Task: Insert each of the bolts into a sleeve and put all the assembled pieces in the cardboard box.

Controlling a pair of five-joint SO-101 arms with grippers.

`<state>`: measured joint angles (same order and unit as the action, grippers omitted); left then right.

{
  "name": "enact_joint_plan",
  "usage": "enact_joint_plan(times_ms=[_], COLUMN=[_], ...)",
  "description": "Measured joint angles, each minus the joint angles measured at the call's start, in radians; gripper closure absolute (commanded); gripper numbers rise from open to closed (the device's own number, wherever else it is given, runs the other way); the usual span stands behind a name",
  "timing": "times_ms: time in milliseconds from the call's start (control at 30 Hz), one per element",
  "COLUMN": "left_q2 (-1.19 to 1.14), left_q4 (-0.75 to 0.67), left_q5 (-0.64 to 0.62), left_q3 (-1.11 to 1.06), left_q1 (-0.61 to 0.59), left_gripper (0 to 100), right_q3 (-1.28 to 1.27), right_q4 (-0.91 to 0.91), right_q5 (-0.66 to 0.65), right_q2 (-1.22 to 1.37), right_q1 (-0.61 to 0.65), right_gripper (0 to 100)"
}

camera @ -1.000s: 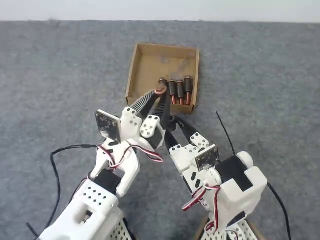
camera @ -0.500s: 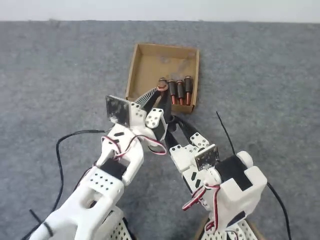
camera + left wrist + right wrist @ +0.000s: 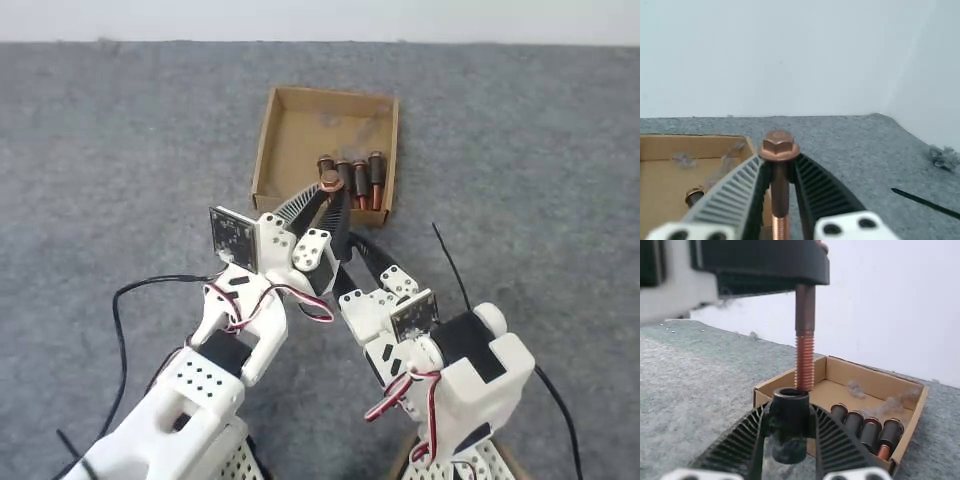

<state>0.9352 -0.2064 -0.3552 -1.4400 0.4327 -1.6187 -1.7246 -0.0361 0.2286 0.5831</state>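
My left gripper point(image 3: 778, 172) is shut on a copper bolt point(image 3: 779, 185), held upright with its hex head point(image 3: 329, 181) on top. Right below it my right gripper point(image 3: 788, 426) is shut on a black sleeve point(image 3: 789, 420), bore facing up. The bolt's threaded tip point(image 3: 804, 371) sits at the sleeve's mouth; I cannot tell whether it is inside. The cardboard box point(image 3: 272, 128) lies just beyond both grippers. Several assembled bolt-and-sleeve pieces point(image 3: 356, 180) lie side by side in its near right corner, also seen as assembled pieces point(image 3: 865, 432) in the right wrist view.
Grey carpet point(image 3: 120, 160) covers the table around the box. A black cable point(image 3: 452, 265) runs by the right arm and another cable point(image 3: 125, 300) loops beside the left arm. A pale wall point(image 3: 320, 20) bounds the far edge.
The left arm has moved only slightly, holding the bolt over the sleeve. The right arm has kept still.
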Motion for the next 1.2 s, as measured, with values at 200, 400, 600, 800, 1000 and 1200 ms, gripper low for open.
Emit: enact_joint_plan(times_ms=[200, 400, 600, 800, 1000, 1200], left_q2=[0.000, 0.003, 0.003, 0.003, -0.041, -0.235], left_q4=[0.023, 0.038, 0.041, 0.084, 0.078, -0.101], left_q5=[0.000, 0.000, 0.000, 0.000, 0.000, -0.002], left_q3=[0.000, 0.000, 0.000, -0.014, -0.014, -0.012], left_q1=[0.000, 0.002, 0.002, 0.005, 0.005, 0.006], left_gripper=[99, 99, 99, 99, 99, 99], right_q3=[0.000, 0.000, 0.000, 0.000, 0.000, 0.000], right_q4=[0.000, 0.000, 0.000, 0.000, 0.000, 0.002], right_q5=[0.000, 0.000, 0.000, 0.000, 0.000, 0.000], right_q2=[0.000, 0.000, 0.000, 0.000, 0.000, 0.002], right_q1=[-0.014, -0.018, -0.018, -0.018, -0.018, -0.021], right_gripper=[99.2, 99.2, 99.2, 99.2, 99.2, 99.2])
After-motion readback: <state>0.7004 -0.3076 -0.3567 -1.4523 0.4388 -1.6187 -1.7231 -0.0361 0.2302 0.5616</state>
